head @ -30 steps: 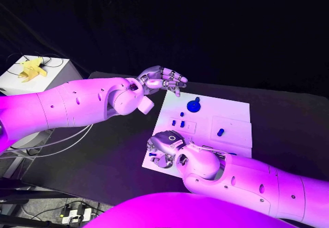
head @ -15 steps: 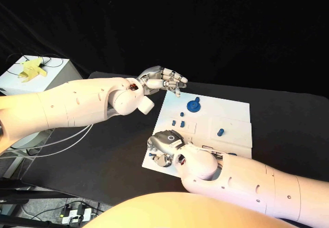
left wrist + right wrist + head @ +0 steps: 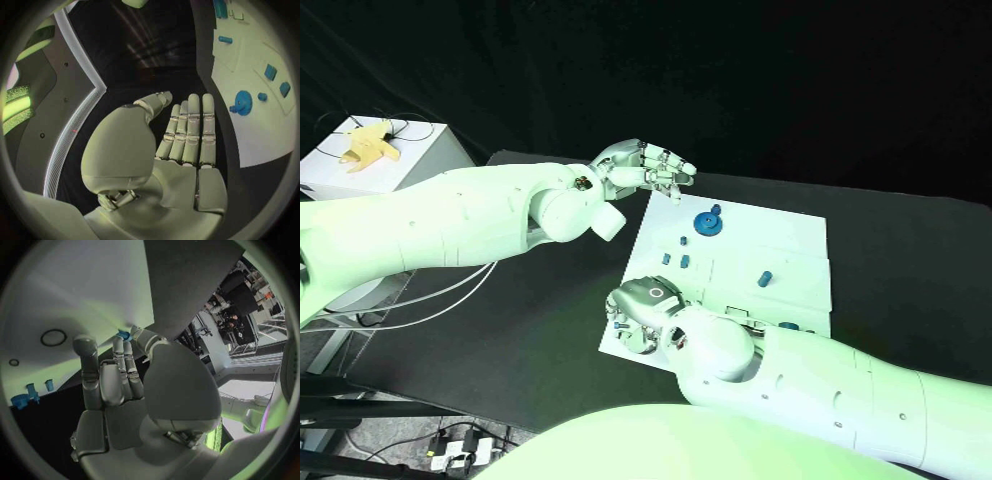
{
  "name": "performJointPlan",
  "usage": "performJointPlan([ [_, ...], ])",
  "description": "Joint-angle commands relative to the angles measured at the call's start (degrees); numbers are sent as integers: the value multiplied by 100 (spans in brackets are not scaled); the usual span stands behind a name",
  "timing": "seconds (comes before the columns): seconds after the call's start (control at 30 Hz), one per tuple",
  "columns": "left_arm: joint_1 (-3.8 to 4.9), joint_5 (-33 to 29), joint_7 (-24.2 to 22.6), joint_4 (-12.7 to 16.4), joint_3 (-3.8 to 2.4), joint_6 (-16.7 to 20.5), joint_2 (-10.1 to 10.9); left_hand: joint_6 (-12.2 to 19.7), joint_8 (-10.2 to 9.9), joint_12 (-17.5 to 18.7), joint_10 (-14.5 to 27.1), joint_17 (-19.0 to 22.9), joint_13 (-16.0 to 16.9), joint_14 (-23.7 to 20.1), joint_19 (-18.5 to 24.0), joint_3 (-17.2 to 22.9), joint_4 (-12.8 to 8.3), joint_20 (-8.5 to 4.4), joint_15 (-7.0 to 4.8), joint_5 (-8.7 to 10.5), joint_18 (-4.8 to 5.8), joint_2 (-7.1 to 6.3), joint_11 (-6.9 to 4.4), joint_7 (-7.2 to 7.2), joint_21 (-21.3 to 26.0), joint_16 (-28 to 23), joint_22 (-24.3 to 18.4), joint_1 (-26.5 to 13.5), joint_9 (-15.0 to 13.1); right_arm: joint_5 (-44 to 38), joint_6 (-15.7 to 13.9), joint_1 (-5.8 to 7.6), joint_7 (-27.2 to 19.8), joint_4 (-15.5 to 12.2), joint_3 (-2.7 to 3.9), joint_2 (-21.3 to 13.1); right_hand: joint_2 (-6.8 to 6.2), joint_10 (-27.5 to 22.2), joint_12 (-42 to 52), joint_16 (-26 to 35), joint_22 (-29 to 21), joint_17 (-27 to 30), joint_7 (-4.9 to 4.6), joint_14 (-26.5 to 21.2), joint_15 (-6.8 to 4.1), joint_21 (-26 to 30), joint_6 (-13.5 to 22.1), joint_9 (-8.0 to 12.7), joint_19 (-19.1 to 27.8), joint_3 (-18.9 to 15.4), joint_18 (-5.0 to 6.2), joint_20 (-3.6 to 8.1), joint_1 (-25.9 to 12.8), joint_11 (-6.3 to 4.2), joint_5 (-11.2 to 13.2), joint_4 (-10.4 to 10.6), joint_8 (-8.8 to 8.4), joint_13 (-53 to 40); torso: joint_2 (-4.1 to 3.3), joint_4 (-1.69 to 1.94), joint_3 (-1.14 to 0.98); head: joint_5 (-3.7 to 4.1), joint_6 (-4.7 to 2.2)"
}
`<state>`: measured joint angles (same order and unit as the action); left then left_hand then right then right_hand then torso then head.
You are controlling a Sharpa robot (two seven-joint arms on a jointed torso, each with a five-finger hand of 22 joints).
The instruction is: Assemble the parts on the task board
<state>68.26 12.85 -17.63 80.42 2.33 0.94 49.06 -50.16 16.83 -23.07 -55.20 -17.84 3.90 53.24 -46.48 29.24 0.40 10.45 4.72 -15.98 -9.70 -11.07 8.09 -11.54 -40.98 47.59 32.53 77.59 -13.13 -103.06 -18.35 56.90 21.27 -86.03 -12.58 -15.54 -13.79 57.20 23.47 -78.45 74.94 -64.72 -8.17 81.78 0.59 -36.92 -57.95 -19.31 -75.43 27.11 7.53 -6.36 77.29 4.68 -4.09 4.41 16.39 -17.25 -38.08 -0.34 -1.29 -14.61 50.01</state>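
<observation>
The right hand [image 3: 643, 303] pinches a small blue part [image 3: 124, 334] over the task board's [image 3: 790, 240] near corner, apparently to seat it; the left hand [image 3: 643, 165] waits open, empty, beside the board.

My task board [image 3: 790, 235] is a white rectangular plate lying flat in the middle of the black table, its long side running away from me. At its far end sits a round blue part [image 3: 710, 222] with a knob. Just nearer lie three small blue parts [image 3: 675, 259] close together on the board's left half, and one short blue peg [image 3: 764, 279] on the right half. Another small blue part [image 3: 124, 334] sits at my fingertips over the near left corner.
</observation>
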Motion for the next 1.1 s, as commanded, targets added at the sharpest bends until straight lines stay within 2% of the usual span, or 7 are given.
performJointPlan([
  [0.03,5,-17,-24,7,-3,-85,-13,-18,-34,19,-40,6,5,44,-38,-36,6,-9,-4,17,-63,-2,16,-22,36,-31,6,64,5,21,236,-28,-73,19,-22,19,84,60,28,-25,296,-2,4,13,-18,-23,-43,-6,-25,22,38,8,7,-1,27,-4,24,8,1,1,-2,-8,-1],
  [0.2,5,-17,-22,10,-3,-84,-13,-18,-34,19,-40,6,5,44,-38,-36,6,-9,-4,17,-63,-2,16,-22,36,-31,6,64,5,28,437,-33,-23,42,-28,38,159,98,49,-16,301,32,29,5,-34,-3,-86,-10,-22,44,41,21,58,-21,69,-12,53,32,2,6,-1,-8,-1],
  [0.6,5,-17,-1,10,-3,-87,-10,-18,-34,19,-40,6,5,44,-38,-36,6,-9,-4,17,-63,-2,16,-22,36,-31,6,64,5,22,770,-36,125,103,-35,56,531,210,65,-13,352,88,84,0,-89,-33,-201,-20,-42,197,35,74,256,-81,102,-113,132,145,4,-2,-5,-35,-1],
  [0.77,5,-15,8,11,-3,-86,-8,-18,-34,19,-40,6,5,44,-38,-36,6,-9,-4,17,-63,-2,16,-22,36,-31,6,64,5,-18,838,-36,154,111,-36,52,559,207,57,-1,358,125,78,-11,-93,2,-197,-21,-33,223,39,81,303,-82,103,-184,139,175,6,-4,-9,-32,-1],
  [0.87,5,-13,13,11,-3,-88,-10,-20,-37,31,-45,5,5,48,-38,-35,-8,-13,-8,13,-65,8,14,-21,34,-49,11,88,9,-49,846,-36,156,99,-37,42,519,182,30,12,358,155,51,-31,-84,105,-156,-9,7,256,50,85,334,-65,127,-299,120,219,3,2,-10,-36,-1],
  [1.0,5,-12,19,12,-3,-86,-10,-20,-38,33,-46,5,5,48,-38,-32,-11,-14,-9,12,-65,13,13,-21,33,-51,12,95,9,-71,743,-36,137,77,-37,19,531,183,-6,1,400,147,22,-37,-71,67,-152,3,10,357,41,82,373,-41,117,-440,110,285,2,4,-8,-36,-1],
  [1.1,5,-12,22,11,-3,-83,-7,-21,-38,35,-47,5,5,48,-38,-30,-12,-14,-9,11,-65,19,14,-21,32,-54,13,98,10,-70,556,-36,89,43,-36,-16,560,259,-82,-34,488,102,-2,10,-72,-187,-210,8,-73,492,13,88,365,-28,-55,-589,121,408,7,-3,-6,-39,-1],
])
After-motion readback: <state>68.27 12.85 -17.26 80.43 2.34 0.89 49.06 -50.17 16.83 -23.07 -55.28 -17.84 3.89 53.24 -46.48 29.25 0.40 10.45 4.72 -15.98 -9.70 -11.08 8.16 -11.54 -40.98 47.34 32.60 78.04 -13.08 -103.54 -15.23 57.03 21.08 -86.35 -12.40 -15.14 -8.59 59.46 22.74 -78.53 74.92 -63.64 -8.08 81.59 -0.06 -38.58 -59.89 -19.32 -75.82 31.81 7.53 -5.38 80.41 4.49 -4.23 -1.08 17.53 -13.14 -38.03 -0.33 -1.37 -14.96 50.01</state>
